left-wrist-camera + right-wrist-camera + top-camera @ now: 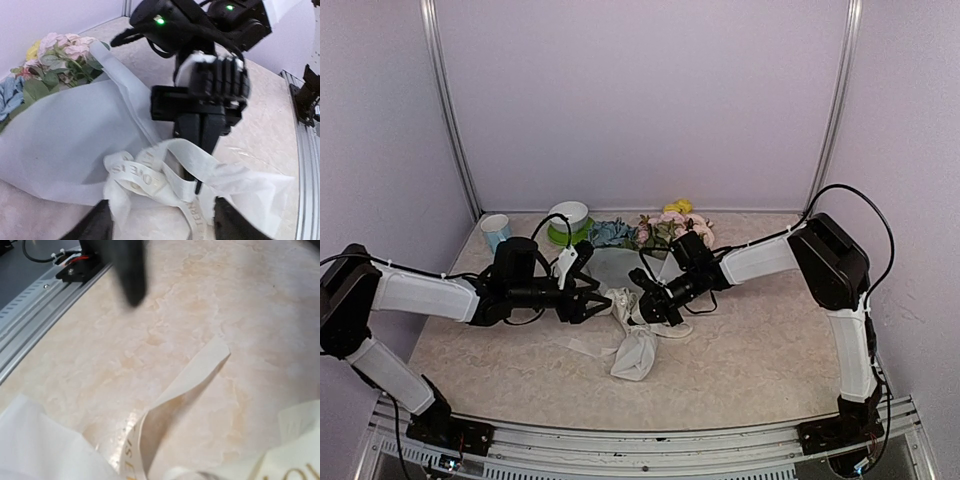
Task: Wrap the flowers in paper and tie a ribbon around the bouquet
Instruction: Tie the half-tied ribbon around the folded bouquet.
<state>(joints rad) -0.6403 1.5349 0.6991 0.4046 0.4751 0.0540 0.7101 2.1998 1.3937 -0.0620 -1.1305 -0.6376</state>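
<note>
Flowers (665,225) already sit in the paper (65,145) cone at centre frame. The ribbon (145,172) lies looped and untied. The left gripper (162,222) gapes wide, holding nothing. The right gripper (199,180) is pinched shut, apparently on ribbon.

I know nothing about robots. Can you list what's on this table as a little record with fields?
Flowers: pink, yellow and blue blooms at the bundle's far end
Paper: white translucent sheet wrapped round the flowers
Ribbon: cream, lettered, looped loosely over the paper
Left end effector: open, facing the ribbon
Right end effector: shut, ribbon draped round it
Behind: blue cup, white bowl on green plate
</note>
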